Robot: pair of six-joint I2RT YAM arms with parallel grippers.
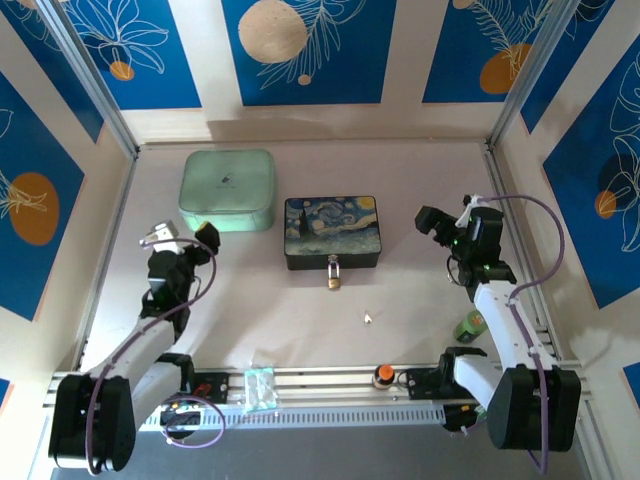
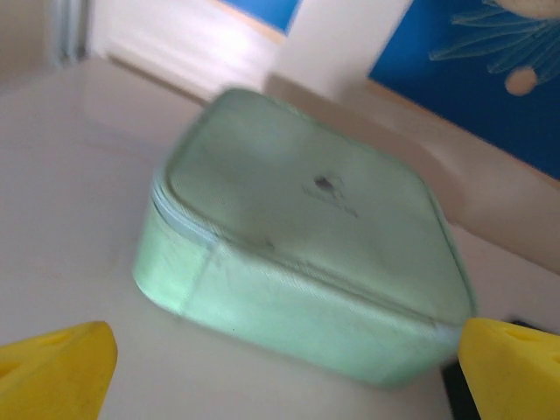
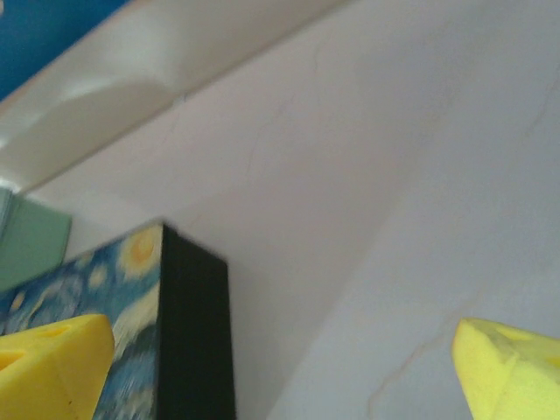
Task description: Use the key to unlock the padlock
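Padlock (image 1: pixel 334 277) hung at the painted box's (image 1: pixel 331 230) front, well left of the right tool (image 1: pixel 450 216). The key (image 1: pixel 367 319) lay on the desk (image 1: pixel 420 300) nearer that tool, left of it and toward its base. The left tool (image 1: pixel 183 237) and right tool both gaped wide, holding nothing. Likely best was to lower the right tool squarely over the key and pinch low.

Key (image 1: pixel 367 319) (a pale speck) too small to make out.
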